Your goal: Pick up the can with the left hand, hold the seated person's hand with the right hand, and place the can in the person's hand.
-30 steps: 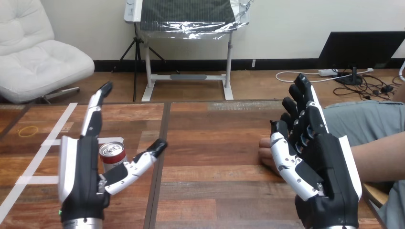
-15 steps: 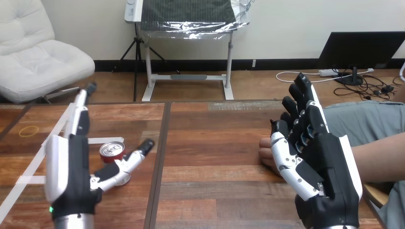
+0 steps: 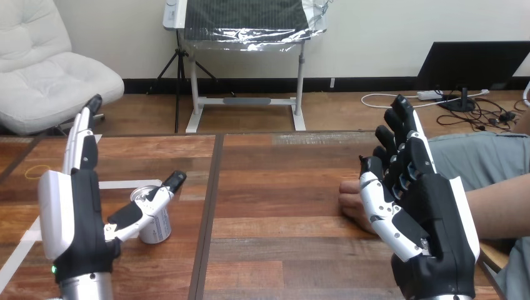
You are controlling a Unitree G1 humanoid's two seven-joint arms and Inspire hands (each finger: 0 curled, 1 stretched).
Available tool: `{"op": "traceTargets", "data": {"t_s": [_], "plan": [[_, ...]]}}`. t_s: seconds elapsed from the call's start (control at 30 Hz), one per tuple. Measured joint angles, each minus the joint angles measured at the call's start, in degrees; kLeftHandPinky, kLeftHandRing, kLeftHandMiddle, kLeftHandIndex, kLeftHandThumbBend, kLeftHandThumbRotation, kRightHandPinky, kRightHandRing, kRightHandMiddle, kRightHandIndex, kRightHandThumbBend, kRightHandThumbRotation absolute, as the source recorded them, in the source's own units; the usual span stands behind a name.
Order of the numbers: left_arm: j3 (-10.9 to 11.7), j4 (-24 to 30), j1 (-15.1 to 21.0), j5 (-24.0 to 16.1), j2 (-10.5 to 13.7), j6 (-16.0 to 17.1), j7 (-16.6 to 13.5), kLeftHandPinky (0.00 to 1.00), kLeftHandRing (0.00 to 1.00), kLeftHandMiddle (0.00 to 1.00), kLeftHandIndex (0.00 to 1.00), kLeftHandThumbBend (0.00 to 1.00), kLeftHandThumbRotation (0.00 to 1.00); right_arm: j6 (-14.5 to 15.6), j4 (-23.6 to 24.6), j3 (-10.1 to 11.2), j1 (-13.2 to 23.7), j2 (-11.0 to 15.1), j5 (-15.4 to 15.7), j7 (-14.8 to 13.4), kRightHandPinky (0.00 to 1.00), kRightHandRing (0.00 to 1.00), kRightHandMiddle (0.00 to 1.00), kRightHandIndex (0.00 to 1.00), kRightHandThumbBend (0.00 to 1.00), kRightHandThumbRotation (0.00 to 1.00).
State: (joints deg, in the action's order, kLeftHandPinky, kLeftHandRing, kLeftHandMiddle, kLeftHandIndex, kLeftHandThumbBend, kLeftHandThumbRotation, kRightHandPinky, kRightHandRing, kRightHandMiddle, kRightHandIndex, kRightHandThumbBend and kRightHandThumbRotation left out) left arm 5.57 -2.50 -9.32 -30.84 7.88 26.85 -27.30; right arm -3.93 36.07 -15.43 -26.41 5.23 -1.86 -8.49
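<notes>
A silver and red can [image 3: 152, 220] stands upright on the wooden table [image 3: 281, 187] at the lower left. My left hand [image 3: 75, 212] is raised just left of it, open, fingers straight and pointing away, thumb stretched across the can's near side. At the lower right my right hand [image 3: 425, 219] is lifted, open, with its fingers loosely spread. The person's hand [image 3: 350, 199] rests on the table right behind it, mostly hidden by my hand; whether the two touch I cannot tell. The person's forearm [image 3: 500, 209] comes in from the right edge.
White tape strips [image 3: 81, 169] and a small yellow ring [image 3: 36, 172] lie on the table's left part. A dark seam [image 3: 209, 206] runs front to back between the two tabletop halves. Bare wood stretches between my hands.
My left hand has shifted left, and the can still shows to its right. My right hand has moved slightly right.
</notes>
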Motion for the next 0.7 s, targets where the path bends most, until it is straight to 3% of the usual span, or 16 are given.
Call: {"op": "traceTargets", "data": {"t_s": [0.33, 0.7], "plan": [[-0.1, -1.9, 1.2, -0.1, 0.8, -0.3, -0.7, 0.88, 0.93, 0.94, 0.93, 0.86, 0.33, 0.0, 0.0, 0.3, 0.0, 0.0, 0.2, 0.0, 1.0, 1.0, 1.0, 1.0, 0.0, 0.0], [-0.3, -7.8, 4.0, 1.2, 1.5, -0.4, 0.4, 0.87, 0.92, 0.94, 0.93, 0.88, 0.4, 0.0, 0.0, 0.6, 0.0, -0.1, 0.9, 0.0, 1.0, 1.0, 1.0, 1.0, 0.0, 0.0]]}}
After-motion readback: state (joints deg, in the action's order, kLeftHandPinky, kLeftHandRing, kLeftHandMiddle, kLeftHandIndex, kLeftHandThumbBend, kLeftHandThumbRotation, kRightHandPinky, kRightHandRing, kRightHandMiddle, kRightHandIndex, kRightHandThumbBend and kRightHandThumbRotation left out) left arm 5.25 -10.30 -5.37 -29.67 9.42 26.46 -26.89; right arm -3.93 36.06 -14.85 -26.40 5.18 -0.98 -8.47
